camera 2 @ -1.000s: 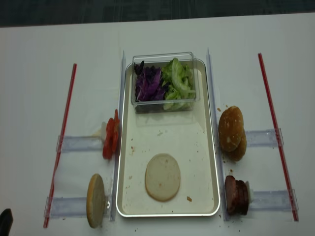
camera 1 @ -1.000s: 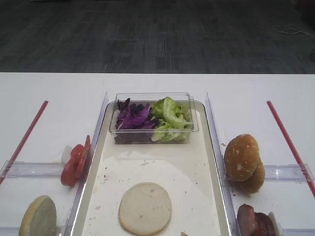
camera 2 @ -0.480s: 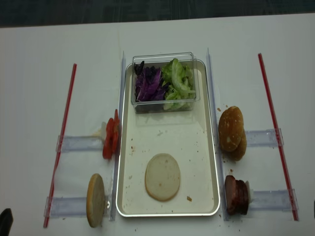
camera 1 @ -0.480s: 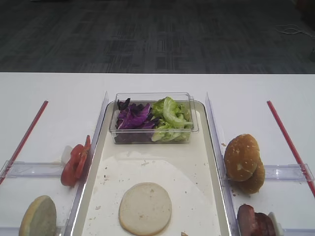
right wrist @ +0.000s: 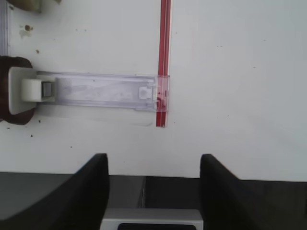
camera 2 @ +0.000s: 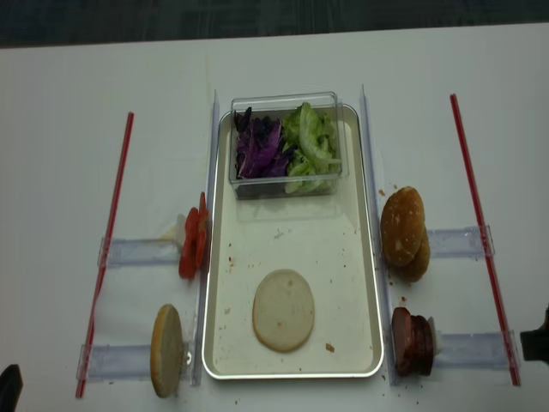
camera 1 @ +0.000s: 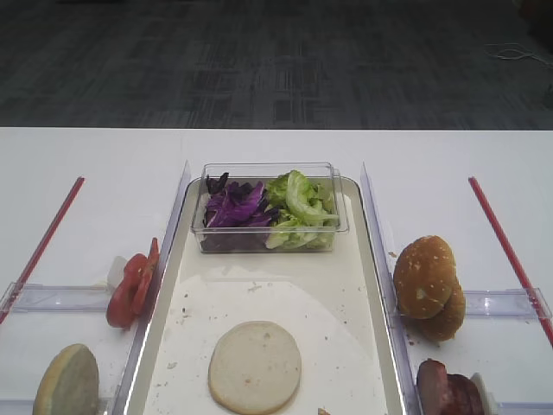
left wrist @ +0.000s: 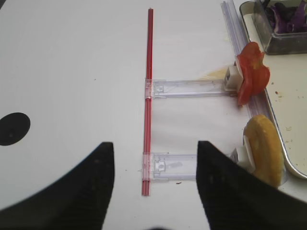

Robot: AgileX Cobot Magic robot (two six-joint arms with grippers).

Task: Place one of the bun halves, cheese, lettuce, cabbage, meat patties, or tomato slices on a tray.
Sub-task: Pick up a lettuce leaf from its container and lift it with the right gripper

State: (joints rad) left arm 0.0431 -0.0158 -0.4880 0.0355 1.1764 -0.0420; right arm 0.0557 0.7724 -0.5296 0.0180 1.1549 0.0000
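Note:
The cream tray [camera 2: 371, 257] holds one pale bun half [camera 2: 283, 309] and a clear box with purple cabbage [camera 2: 260, 148] and green lettuce [camera 2: 310, 146]. Tomato slices [camera 2: 193, 245] and another bun half [camera 2: 166, 349] stand in holders left of the tray. Browned bun halves [camera 2: 403, 227] and meat patties [camera 2: 412, 341] stand on its right. No cheese is in view. My right gripper [right wrist: 154, 163] hangs open and empty over the table's front edge, right of the patties [right wrist: 12, 91]. My left gripper [left wrist: 154, 148] is open and empty, left of the tomato slices [left wrist: 252, 79].
Red strips [camera 2: 116, 232] [camera 2: 480, 232] run along both outer sides, crossed by narrow clear plastic holders [right wrist: 100, 90] [left wrist: 189, 87]. The clear box [camera 1: 270, 238] fills the tray's far end. A black spot [left wrist: 13, 128] marks the table on the far left.
The right gripper has come into the overhead view at the right edge, beside the patty holder. The food and the left gripper have not moved.

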